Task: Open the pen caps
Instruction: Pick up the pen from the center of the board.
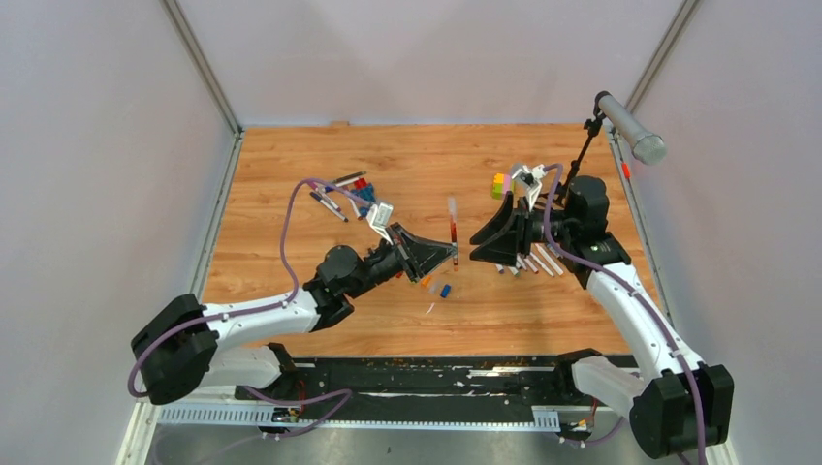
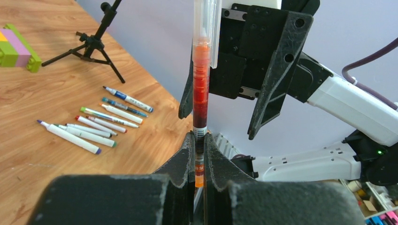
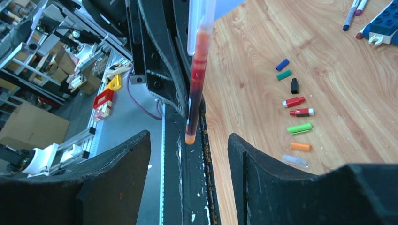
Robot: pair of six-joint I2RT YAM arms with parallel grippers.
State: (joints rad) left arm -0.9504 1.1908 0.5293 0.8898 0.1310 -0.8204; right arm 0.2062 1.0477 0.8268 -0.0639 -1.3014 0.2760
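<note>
Left claw (image 2: 200, 138): narrow, with its black, rough-textured fingers (image 2: 184, 161) clamped on the near end of the held pen (image 2: 201, 89).
Held pen: level, pointing toward the back, above the middle of the surface (image 1: 291, 174). It is a slim translucent barrel showing red-orange ink that darkens toward the grip.
Clear cap (image 2: 207, 28): a transparent sleeve seated on the pen's far end.
Right claw (image 3: 189, 137): wide and holding nothing. It faces the left claw, its two tapered black fingers (image 3: 119, 176) standing apart just short of the pen without touching it.
Loose caps (image 3: 294, 107): short plastic cylinders in blue, green, black, red, orange and clear, lying in a line on the surface near the left claw.
Pen row (image 2: 96, 123): white-barrelled pens with coloured tips, lying side by side beneath the right arm.
Surface: flat wood-grain laminate.
Block stack (image 2: 16, 47): studded yellow, pink and green bricks, beyond the pen row.
Microphone stand (image 2: 94, 42): a black tripod to the right of the block stack, behind the pen row.
</note>
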